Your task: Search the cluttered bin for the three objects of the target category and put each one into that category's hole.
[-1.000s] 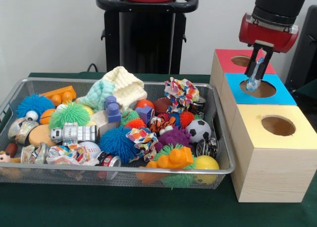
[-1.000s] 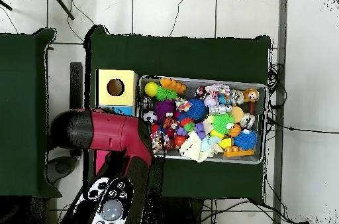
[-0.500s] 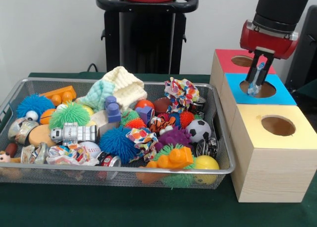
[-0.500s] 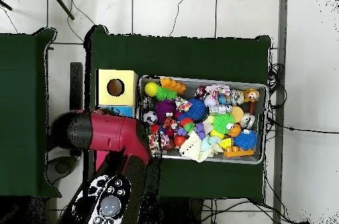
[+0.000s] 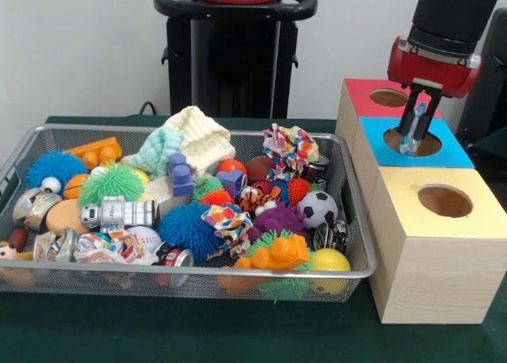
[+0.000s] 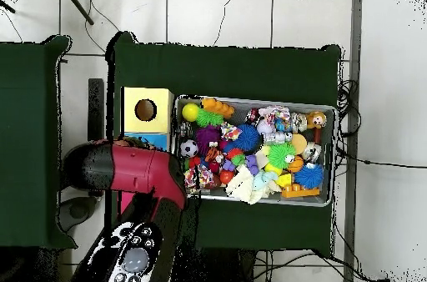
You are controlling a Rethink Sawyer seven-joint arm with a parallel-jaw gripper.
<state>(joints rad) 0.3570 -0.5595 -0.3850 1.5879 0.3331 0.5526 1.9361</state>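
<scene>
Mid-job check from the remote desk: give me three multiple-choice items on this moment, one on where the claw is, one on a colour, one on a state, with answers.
1. Where is the claw?
A. Above the blue-topped box's hole
B. Down among the toys in the cluttered bin
C. Over the yellow-topped box's hole

2. What colour is the top of the box nearest the front camera?
A. Red
B. Green
C. Yellow

3. What is the state of the soccer ball?
A. Carried by the claw
B. Lying in the cluttered bin
C. On the tablecloth outside the bin

Answers:
1. A: the front view shows it hanging over the hole of the blue-topped box, clear of the cluttered bin.
2. C: the yellow-topped box stands in front of the blue and red ones.
3. B: the soccer ball sits among the toys by the bin's right wall.
</scene>
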